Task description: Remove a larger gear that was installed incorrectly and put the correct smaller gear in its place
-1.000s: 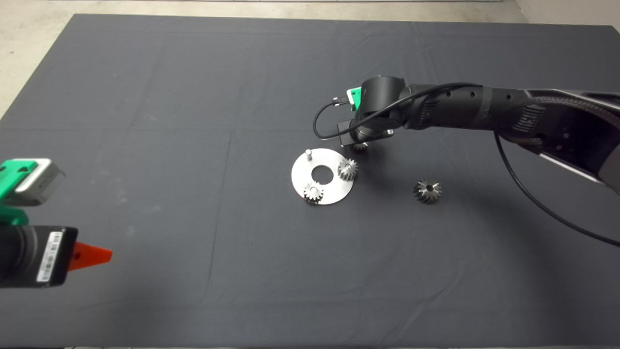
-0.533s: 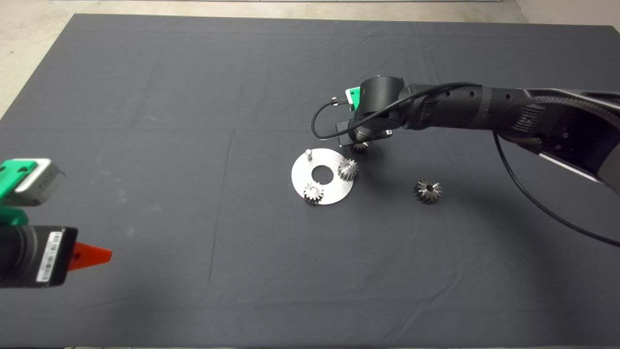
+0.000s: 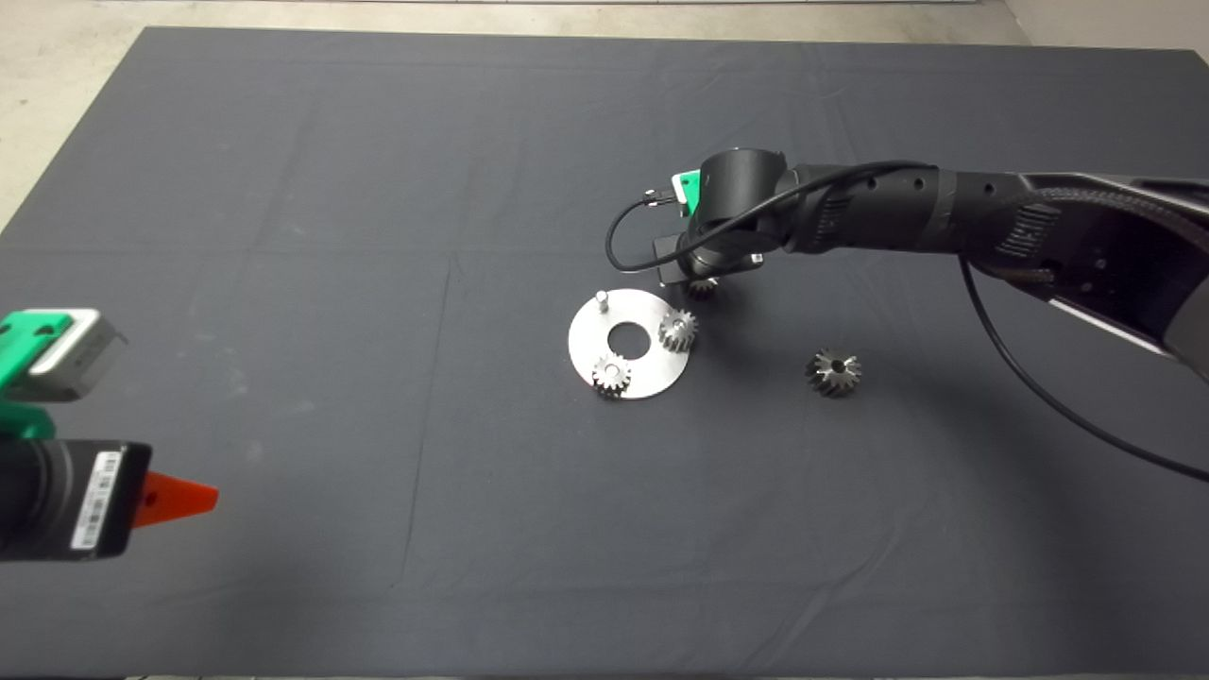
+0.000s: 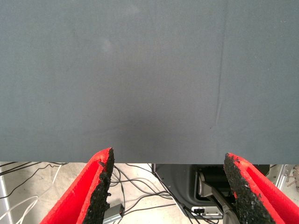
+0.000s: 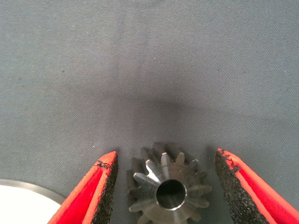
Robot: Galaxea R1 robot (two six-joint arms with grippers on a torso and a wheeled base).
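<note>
The larger gear (image 3: pixel 833 371) lies alone on the mat, right of the round steel plate (image 3: pixel 642 380). On the plate sit two small gears (image 3: pixel 677 331) (image 3: pixel 611 375) and one bare pin (image 3: pixel 601 300). The smaller gear (image 3: pixel 701 289) rests on the mat just beyond the plate's far right rim. My right gripper (image 3: pixel 701 280) hangs straight over it. In the right wrist view the smaller gear (image 5: pixel 168 189) lies between the open fingers (image 5: pixel 105 186), with gaps on both sides. My left gripper (image 3: pixel 179 496) waits open at the lower left.
The plate's rim (image 5: pixel 18 196) shows beside the right gripper's finger. A black cable (image 3: pixel 1039 387) loops from the right arm over the mat. Past the mat's edge the left wrist view shows floor cables (image 4: pixel 135 186) and a dark base.
The right arm has crept very slightly to the left over the smaller gear. Nothing else has moved.
</note>
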